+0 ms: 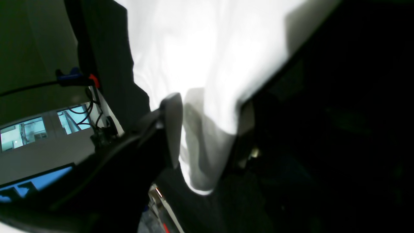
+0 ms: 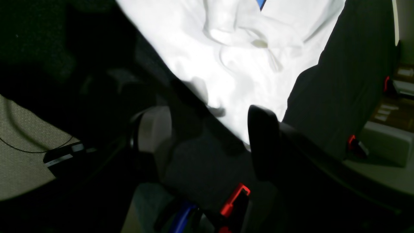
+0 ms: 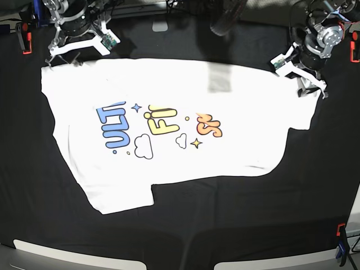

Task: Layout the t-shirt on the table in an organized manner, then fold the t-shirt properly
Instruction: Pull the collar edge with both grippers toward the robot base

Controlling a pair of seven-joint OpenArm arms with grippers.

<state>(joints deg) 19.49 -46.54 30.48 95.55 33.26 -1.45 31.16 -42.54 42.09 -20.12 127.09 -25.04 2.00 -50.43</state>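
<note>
The white t-shirt lies spread on the black table, colourful print facing up. My left gripper is at the shirt's far right corner. In the left wrist view its fingers stand apart, and a hanging fold of the t-shirt fills the gap of the left gripper. My right gripper hovers at the far left corner. In the right wrist view the right gripper is partly open, with the t-shirt's edge and black cloth between its fingers.
Orange clamps hold the black cloth at the table's far left, and another sits at the far right edge. An orange and blue clamp sits at the near right. A red clamp shows below the right gripper.
</note>
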